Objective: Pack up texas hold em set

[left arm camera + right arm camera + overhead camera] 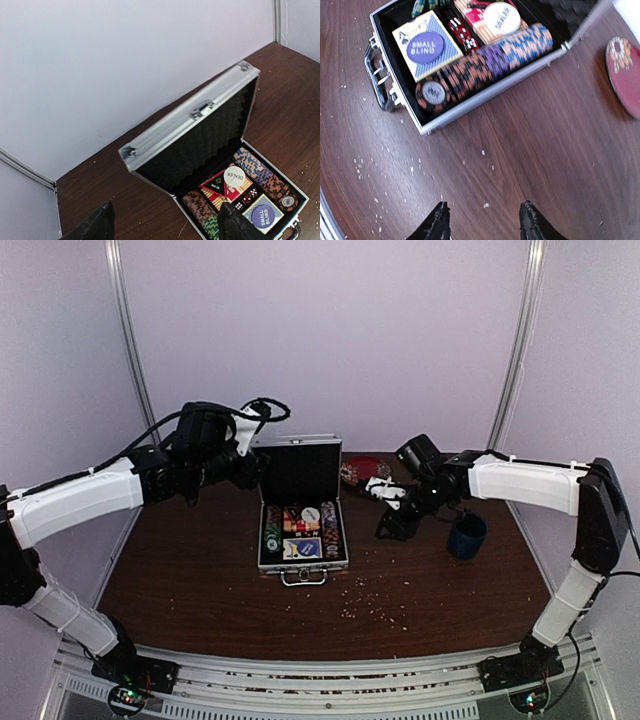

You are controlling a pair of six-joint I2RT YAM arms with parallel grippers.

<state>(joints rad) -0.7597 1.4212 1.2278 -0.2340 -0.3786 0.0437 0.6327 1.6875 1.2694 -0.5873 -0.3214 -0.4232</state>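
The silver case (pixel 302 562) lies open mid-table, its black-lined lid (pixel 300 470) standing upright. Rows of poker chips (pixel 485 65), a blue card deck (pixel 426 46), red dice (pixel 461 32) and a white dealer button (pixel 235 176) sit inside. My left gripper (pixel 250 465) hovers open at the lid's left edge, behind the case; in the left wrist view its fingertips (pixel 97 225) straddle the case's left side without touching it. Right of the case, my right gripper (pixel 395 525) is open over bare wood with nothing between its fingers (pixel 437 222).
A red round plate (pixel 360 472) lies behind the right gripper, and a dark blue mug (pixel 467 536) stands to its right. Pale crumbs (pixel 370 605) are scattered in front of the case. The case handle (pixel 377 75) points toward the arms' bases.
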